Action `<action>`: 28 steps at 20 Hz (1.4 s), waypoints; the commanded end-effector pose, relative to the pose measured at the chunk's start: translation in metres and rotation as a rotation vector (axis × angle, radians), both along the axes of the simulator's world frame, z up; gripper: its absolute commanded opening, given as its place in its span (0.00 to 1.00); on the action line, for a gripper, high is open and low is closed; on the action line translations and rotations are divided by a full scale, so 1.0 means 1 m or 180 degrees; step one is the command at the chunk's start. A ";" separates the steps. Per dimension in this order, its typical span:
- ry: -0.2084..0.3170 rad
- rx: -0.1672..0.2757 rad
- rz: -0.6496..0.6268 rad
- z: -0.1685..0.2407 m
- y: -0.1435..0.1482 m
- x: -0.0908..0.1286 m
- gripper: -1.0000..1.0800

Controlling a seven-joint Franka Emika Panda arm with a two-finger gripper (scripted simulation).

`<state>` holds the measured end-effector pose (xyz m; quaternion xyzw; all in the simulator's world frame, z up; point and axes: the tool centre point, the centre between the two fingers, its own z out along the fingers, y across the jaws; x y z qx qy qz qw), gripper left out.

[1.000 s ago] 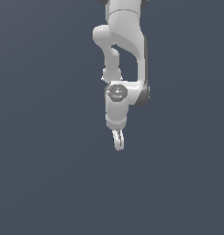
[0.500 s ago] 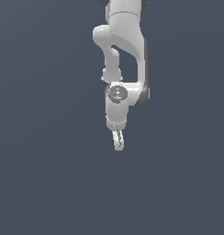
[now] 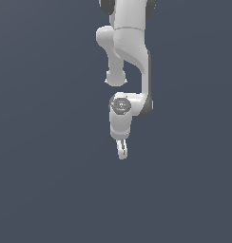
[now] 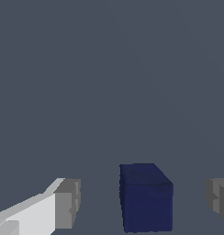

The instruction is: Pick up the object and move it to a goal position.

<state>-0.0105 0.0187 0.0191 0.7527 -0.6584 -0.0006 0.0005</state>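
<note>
Flat slate-grey ground fills both views, with nothing on it but the arm and its target. From the exterior view the white arm hangs down from twelve o'clock, its gripper (image 3: 121, 153) pointing toward six, and the block is too small or too hidden there to make out. The wrist view shows it plainly — a dark navy block (image 4: 146, 197) standing between the two grey fingertips (image 4: 68, 203), nearer the middle of the gap, touching neither. The fingers are spread wide with clear space on both sides. I judge this the approach-to-grasp step — next comes a short descent, then closing squarely on the block's side faces before any lift.
</note>
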 end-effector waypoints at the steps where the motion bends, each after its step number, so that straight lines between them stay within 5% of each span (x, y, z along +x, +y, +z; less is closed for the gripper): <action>1: -0.0004 0.0001 -0.0001 -0.005 0.000 0.001 0.96; 3: -0.0004 0.0001 -0.0001 -0.006 0.000 0.001 0.96; 4: -0.0004 0.0001 -0.0001 -0.006 0.000 0.001 0.00; 18: -0.0004 0.0001 -0.0001 -0.002 0.000 0.001 0.00; 28: -0.0004 0.0005 -0.0005 0.047 -0.004 -0.005 0.00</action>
